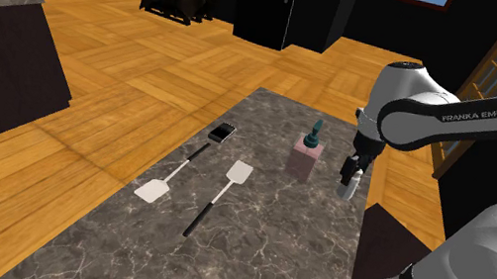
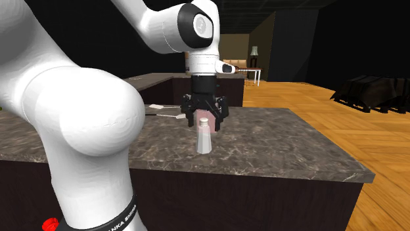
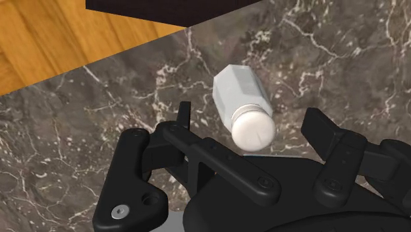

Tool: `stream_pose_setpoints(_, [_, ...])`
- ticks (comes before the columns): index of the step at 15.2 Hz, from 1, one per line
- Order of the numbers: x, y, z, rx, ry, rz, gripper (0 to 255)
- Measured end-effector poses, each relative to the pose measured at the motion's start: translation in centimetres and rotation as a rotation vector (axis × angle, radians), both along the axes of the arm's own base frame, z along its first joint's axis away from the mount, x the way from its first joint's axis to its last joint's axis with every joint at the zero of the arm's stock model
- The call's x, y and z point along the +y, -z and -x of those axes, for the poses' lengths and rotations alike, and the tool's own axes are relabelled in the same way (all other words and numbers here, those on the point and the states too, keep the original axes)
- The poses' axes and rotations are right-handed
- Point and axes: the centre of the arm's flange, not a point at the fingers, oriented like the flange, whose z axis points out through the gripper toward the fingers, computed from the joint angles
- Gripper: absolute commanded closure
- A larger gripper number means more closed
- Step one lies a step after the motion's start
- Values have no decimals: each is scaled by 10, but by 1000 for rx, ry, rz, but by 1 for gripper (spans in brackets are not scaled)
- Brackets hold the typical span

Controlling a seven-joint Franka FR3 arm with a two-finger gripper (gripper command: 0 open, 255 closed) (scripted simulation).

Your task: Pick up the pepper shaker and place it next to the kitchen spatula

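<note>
Pepper shaker (image 3: 242, 105) stands upright on the marbled surface (image 3: 79, 132), directly beneath the claw (image 3: 249, 122) and between its fingers (image 3: 184, 117). These are spread wide and touch neither side of it, so the claw holds nothing. The shaker has a pale, faceted body and a rounded white cap (image 3: 253, 128). It looks rigid, small and probably light. Its smooth skin could slip, and a pinch on the cap might tip it. The flat-sided body just under the cap seems the surest hold. The nearer spatula (image 1: 238, 173) lies well away from the claw.
</note>
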Motion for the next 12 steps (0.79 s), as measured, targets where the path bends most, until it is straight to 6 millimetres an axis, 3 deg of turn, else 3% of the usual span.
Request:
stream_pose_setpoints(5, [0,2,-1,0,0,0,0])
stream_pose_setpoints(6, [0,2,-1,0,0,0,255])
stream_pose_setpoints(12, [0,1,-1,-1,0,0,255])
